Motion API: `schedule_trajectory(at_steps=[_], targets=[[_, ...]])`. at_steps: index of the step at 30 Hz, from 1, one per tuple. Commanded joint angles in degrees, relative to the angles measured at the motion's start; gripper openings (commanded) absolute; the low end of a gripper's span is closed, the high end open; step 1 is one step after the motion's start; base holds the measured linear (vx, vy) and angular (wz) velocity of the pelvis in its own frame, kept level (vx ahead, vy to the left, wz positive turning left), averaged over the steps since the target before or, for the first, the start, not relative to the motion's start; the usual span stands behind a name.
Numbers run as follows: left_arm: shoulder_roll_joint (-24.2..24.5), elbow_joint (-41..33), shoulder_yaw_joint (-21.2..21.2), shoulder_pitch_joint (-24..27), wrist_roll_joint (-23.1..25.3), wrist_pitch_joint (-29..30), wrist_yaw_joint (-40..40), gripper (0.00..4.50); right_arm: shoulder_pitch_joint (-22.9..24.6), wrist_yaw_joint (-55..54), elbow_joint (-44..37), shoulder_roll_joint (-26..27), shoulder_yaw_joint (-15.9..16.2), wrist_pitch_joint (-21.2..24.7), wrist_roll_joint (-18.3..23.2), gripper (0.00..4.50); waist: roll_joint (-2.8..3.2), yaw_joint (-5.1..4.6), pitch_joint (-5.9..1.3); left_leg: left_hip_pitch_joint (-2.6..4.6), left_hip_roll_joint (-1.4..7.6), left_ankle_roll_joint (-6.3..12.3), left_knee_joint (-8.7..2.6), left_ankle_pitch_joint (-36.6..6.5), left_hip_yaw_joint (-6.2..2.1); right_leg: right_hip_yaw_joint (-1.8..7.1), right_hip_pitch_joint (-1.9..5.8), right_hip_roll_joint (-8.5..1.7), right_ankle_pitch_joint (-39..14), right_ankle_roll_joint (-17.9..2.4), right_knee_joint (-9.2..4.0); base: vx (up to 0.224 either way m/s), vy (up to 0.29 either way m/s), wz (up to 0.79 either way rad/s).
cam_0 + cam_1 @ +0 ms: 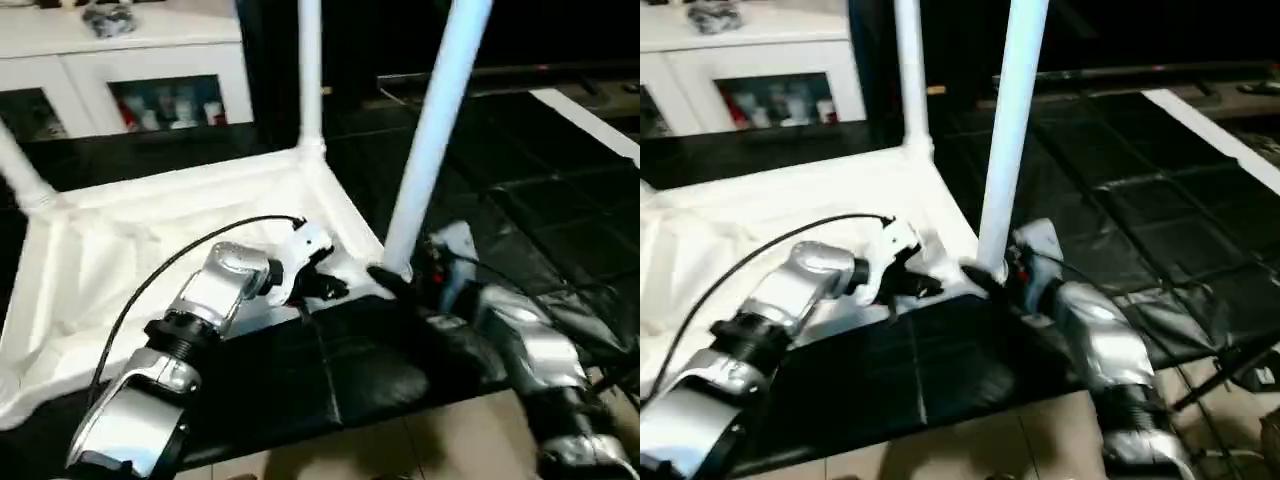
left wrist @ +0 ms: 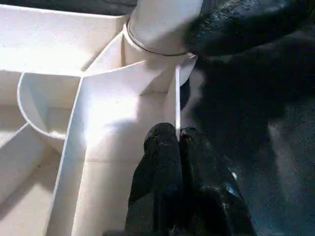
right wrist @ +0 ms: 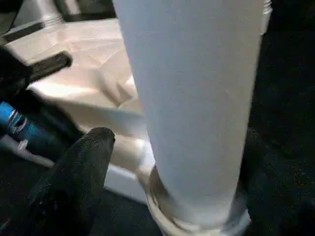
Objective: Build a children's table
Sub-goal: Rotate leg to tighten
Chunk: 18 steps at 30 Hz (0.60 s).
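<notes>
At the top's (image 1: 150, 250) near corner, a leg (image 1: 432, 140) stands socketed; right claw (image 1: 400, 283) open around it, left claw (image 2: 178, 147) pinching the rim; three legs visible.

It looks like a room in a home: a white cabinet (image 1: 120, 70) with glass doors stands at the back, and a black-covered work table stands before the cabinet.

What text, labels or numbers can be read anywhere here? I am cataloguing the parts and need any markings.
None can be read.
White plastic table top and white tapered tube legs: no markings seen.
Items behind the white cabinet's glass door: too small and blurred to read.
Blue part beside the black right gripper: a dark mark, unreadable.
</notes>
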Motion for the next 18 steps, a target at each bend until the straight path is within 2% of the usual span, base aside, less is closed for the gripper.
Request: schedule_trajectory(at_steps=[1, 4, 6, 8, 9, 13, 16, 18], targets=[[1.1, -3.5, -1.9, 0.4, -1.0, -2.5, -5.3, 0.0, 1.1, 5.9, -2.2, -3.4, 0.0, 0.6, 1.5, 4.34, -0.58, 0.39, -4.02, 0.36, 2.38, 4.47, -3.7, -10.9, -1.07, 3.06, 3.53, -3.79, -16.7, -11.9, -4.46, 0.0, 0.0, 0.0], [2.2, -4.1, -2.8, 0.8, -1.0, -3.1, -7.3, 0.0, 1.5, 8.9, -2.6, -5.8, -0.4, 0.4, 2.4, 4.47, -0.57, 0.62, -3.93, 0.21, 2.39, 4.64, -3.67, -10.1, -0.93, 3.14, 3.41, -3.69, -16.7, -11.9, -4.43, 0.0, 0.0, 0.0], [3.1, -4.3, -3.5, 1.0, -0.8, -3.7, -8.7, 0.0, 2.0, 11.6, -3.1, -7.9, -0.5, 0.4, 3.1, 4.47, -1.19, 0.87, -3.87, 0.22, 2.35, 4.76, -3.66, -10.3, -0.88, 3.05, 3.37, -3.73, -18.5, -11.1, -4.59, 0.0, 0.0, 0.0], [4.5, -4.3, -4.3, 1.1, -0.5, -5.1, -10.9, 0.0, 2.8, 16.1, -4.0, -11.3, 0.3, 0.9, 3.7, 4.47, -1.11, 1.42, -3.87, 0.28, 2.39, 5.02, -3.55, -10.0, -0.85, 3.09, 3.35, -3.86, -20.3, -10.3, -4.73, 0.0, 0.0, 0.0], [5.2, -4.3, -4.7, 1.1, -0.3, -6.0, -12.1, 0.0, 3.1, 18.2, -4.3, -13.0, 0.8, 1.0, 4.0, 4.47, -1.31, 1.64, -3.87, 0.34, 2.5, 4.99, -3.59, -9.5, -0.77, 3.13, 3.17, -3.73, -19.8, -10.2, -4.64, 0.0, 0.0, 0.0], [6.9, -4.7, -5.8, 1.5, -0.1, -8.4, -14.7, 0.0, 3.3, 21.9, -4.6, -15.3, 2.0, 0.6, 3.8, 4.47, -1.38, 1.85, -3.83, 0.15, 2.47, 4.95, -3.58, -9.6, -0.83, 2.99, 3.17, -3.73, -20.1, -9.9, -4.53, 0.0, 0.0, 0.0], [8.2, -5.7, -6.7, 2.0, -0.8, -9.8, -17.9, 0.0, 3.0, 25.8, -5.6, -16.8, 4.2, 0.9, 4.0, 4.47, -1.38, 1.91, -3.84, 0.12, 2.49, 4.88, -3.56, -9.6, -0.84, 2.97, 3.19, -3.8, -20.4, -9.9, -4.52, 0.0, 0.0, 0.0], [8.5, -6.0, -7.0, 2.0, -1.0, -10.4, -19.0, 0.0, 2.8, 26.9, -6.0, -17.0, 4.9, 0.7, 4.2, 4.47, -1.16, 2.03, -3.92, 0.19, 2.63, 4.8, -3.56, -9.3, -0.85, 3.04, 3.14, -3.76, -19.0, -10.6, -4.3, 0.0, 0.0, 0.0]])
